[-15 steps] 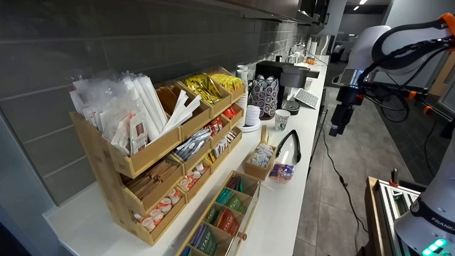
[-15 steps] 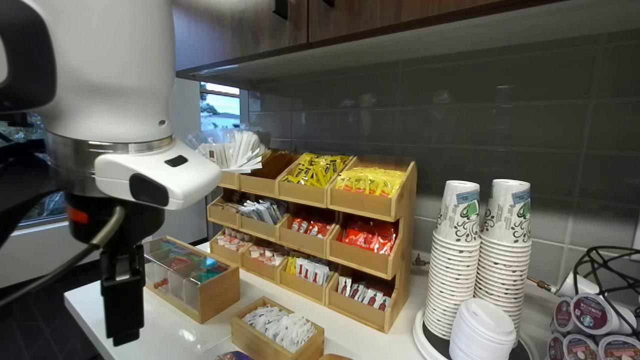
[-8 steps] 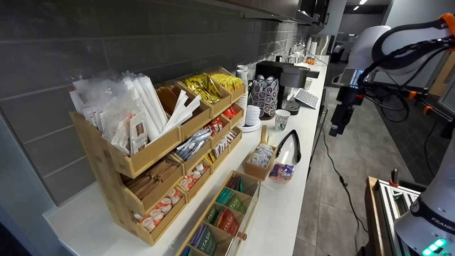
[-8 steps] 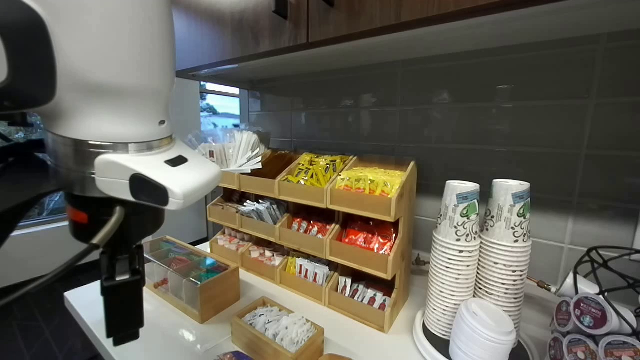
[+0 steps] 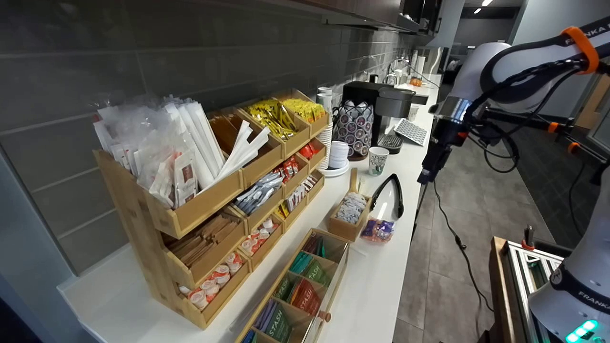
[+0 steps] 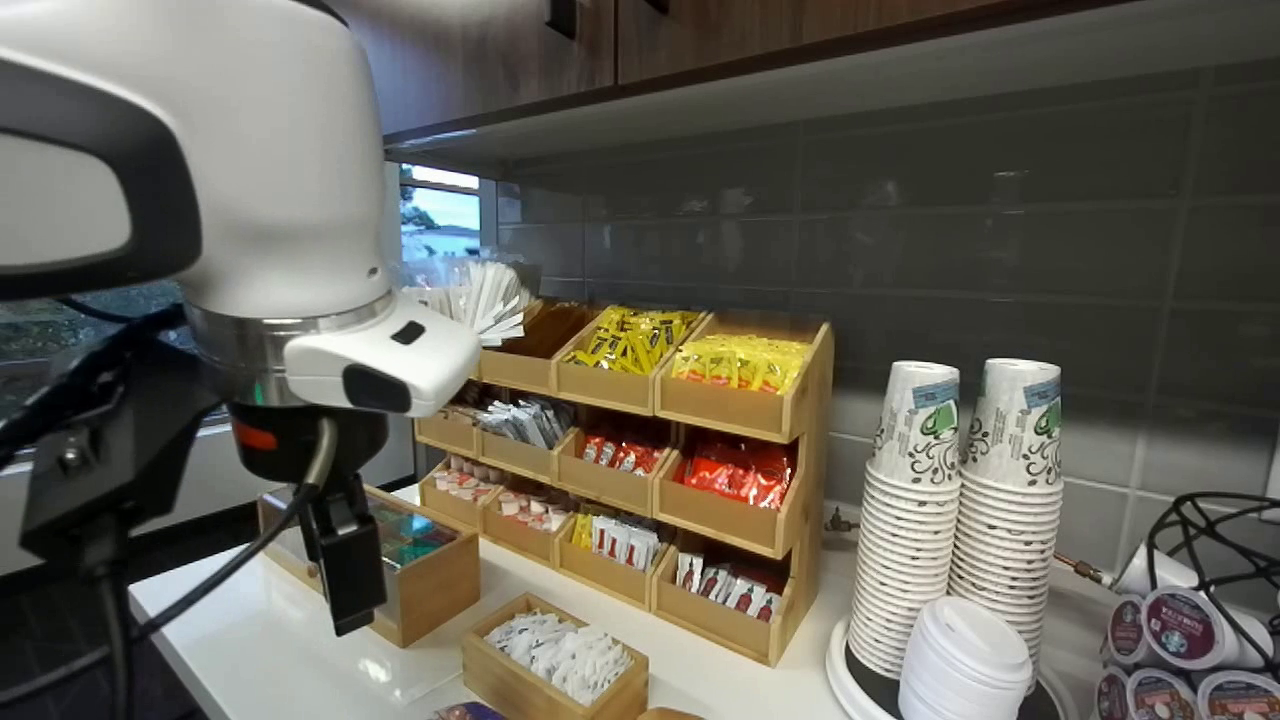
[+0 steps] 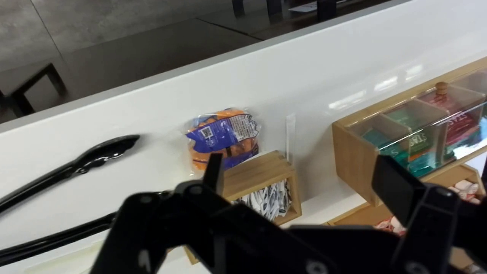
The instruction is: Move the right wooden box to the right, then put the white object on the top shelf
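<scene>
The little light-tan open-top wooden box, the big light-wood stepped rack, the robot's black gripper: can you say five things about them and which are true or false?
1. The small light-tan open-top wooden box holds white packets. True.
2. Yellow packets sit on the top shelf of the large light-wood stepped rack. True.
3. The box stands on that shelf. False: it stands on the white countertop.
4. The black gripper is open. True.
5. The gripper is touching the box. False: in both exterior views they are apart.
</scene>
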Controlling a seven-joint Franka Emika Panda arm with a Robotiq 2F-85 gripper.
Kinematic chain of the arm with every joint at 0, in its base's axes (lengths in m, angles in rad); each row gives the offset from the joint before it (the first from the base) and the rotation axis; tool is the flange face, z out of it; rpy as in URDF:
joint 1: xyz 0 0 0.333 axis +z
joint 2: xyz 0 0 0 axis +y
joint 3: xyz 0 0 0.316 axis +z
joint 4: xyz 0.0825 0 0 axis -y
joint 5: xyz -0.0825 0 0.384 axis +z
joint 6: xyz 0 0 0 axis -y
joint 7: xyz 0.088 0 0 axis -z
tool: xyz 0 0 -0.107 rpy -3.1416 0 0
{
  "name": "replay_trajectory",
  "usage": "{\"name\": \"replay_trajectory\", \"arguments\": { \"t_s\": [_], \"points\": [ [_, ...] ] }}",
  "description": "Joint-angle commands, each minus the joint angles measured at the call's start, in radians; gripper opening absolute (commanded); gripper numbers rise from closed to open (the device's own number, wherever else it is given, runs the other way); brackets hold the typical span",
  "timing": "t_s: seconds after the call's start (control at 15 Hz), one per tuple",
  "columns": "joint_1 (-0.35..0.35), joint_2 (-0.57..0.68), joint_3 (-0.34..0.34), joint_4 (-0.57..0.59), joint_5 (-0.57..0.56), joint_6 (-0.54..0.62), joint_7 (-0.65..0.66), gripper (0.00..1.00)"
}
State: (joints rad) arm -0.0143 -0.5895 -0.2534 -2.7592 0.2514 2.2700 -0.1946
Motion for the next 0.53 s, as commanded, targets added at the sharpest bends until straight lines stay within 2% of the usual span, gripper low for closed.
{"name": "replay_trajectory", "arguments": {
  "t_s": [0.0, 0.47],
  "points": [
    [0.082, 0.113, -0.021, 0.002, 0.125, 0.071, -0.111, 1.00],
    [0.198, 0.310, -0.005, 0.001, 0.362, 0.215, -0.369, 1.00]
  ]
}}
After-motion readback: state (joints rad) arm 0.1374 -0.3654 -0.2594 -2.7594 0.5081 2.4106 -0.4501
